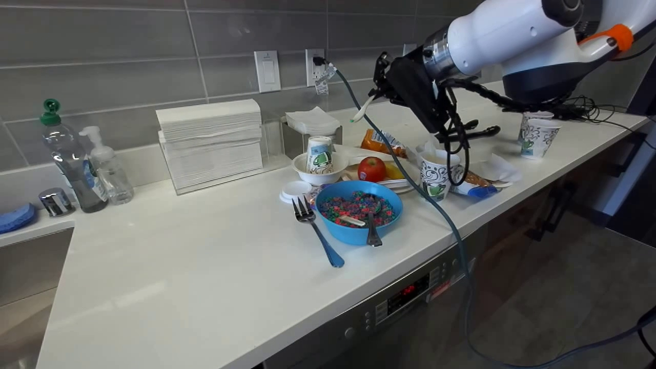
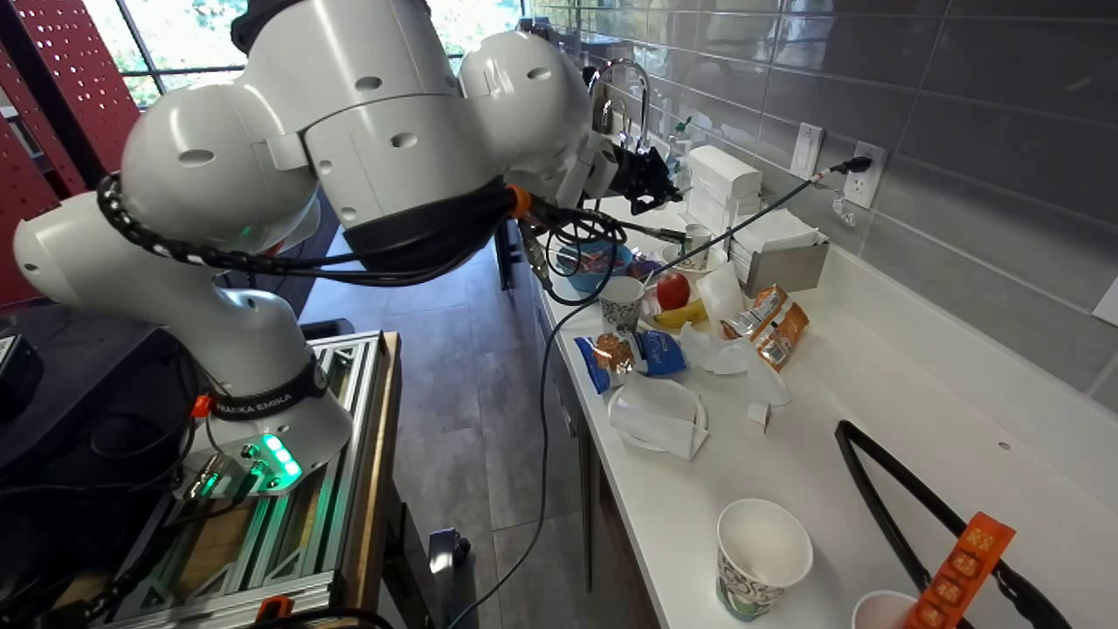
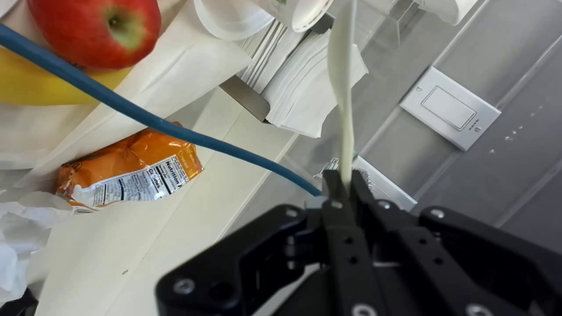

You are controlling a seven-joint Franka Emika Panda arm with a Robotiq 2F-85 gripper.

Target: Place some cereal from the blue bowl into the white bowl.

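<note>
The blue bowl stands on the counter and holds the reddish, mixed-colour cereal. A metal spoon and a pale handle lie in the cereal. The white bowl stands just behind the blue bowl with a patterned cup in it. It is cut off at the top of the wrist view. My gripper is shut on the handle of a white spoon. In an exterior view the spoon points down and outward, high above both bowls, with a small green spot at its tip.
A blue cable hangs from the wall outlet across the counter, close by the blue bowl. A fork lies beside that bowl. An apple, an orange bag, a patterned cup and a napkin box stand around. The tiled wall is close behind.
</note>
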